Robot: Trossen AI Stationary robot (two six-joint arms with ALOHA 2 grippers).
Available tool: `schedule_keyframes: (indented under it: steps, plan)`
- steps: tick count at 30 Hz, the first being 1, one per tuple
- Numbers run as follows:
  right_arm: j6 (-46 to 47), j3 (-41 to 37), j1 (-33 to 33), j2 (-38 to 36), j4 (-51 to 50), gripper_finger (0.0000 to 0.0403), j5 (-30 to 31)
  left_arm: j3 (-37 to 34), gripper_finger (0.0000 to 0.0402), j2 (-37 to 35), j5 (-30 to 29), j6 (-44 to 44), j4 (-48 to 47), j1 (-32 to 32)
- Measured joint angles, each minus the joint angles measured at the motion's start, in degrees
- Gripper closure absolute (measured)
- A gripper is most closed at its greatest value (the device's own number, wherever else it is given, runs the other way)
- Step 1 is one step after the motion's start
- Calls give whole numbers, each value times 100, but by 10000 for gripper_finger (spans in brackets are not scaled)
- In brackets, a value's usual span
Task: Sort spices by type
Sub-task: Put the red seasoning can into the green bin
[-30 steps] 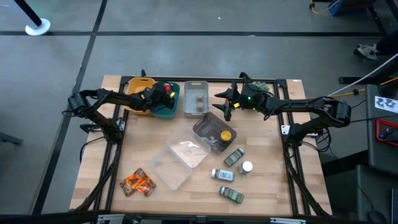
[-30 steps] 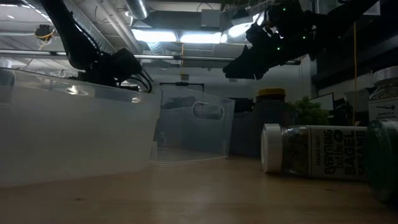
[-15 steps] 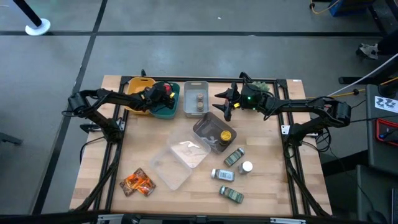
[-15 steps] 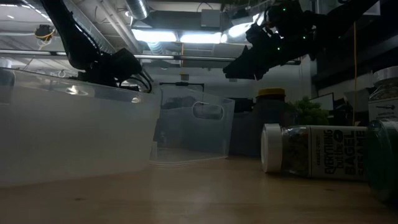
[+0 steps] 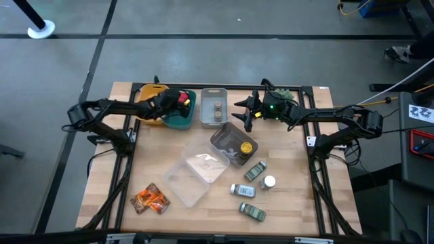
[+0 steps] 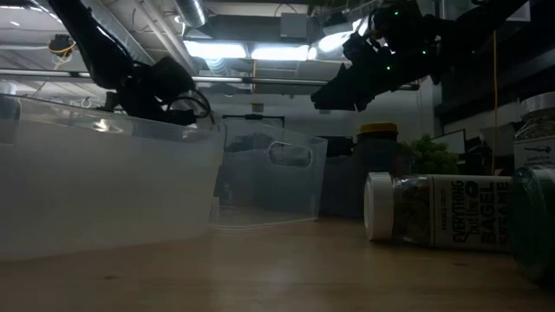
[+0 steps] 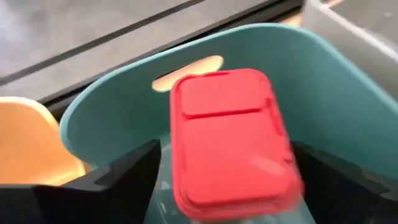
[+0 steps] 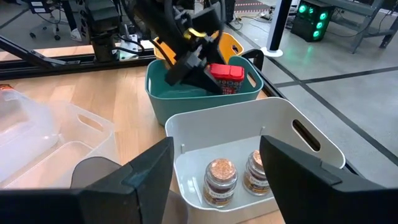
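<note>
high view: left gripper (image 5: pixel 178 100) over the teal bin (image 5: pixel 184 120), red-lidded spice container at its tip. left wrist view: fingers (image 7: pixel 118 177) spread, container between them, not pinched. right wrist view: right gripper (image 8: pixel 214 180) spread, empty, beside grey bin (image 8: pixel 273 118) holding brown jars (image 8: pixel 219 177).

A red-lidded spice container sits upright in the teal bin (image 7: pixel 348 106). Two brown jars (image 8: pixel 219 179) stand in the white bin (image 8: pixel 249 124). Orange foil packets (image 5: pixel 150 198) lie at the table's near left; green-labelled jars (image 5: pixel 255 171), a white-capped bottle (image 5: pixel 242 190) and a yellow-lidded jar (image 5: pixel 247 147) lie right of centre.
</note>
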Motion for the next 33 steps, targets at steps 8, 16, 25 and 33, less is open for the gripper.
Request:
schedule_keyframes:
  steps: [8,16,25,33]
  plan:
    - [0,0,0,0,3,164,2,0,54,-884,313,573,-322,-13]
    - [0,0,0,0,-2,164,2,0,54,-1873,313,514,-861,-74]
    - [0,0,0,0,1,164,2,0,54,-2273,315,499,-988,-471]
    - [-3,0,0,0,98,164,39,0,54,-2271,313,543,-996,-1048]
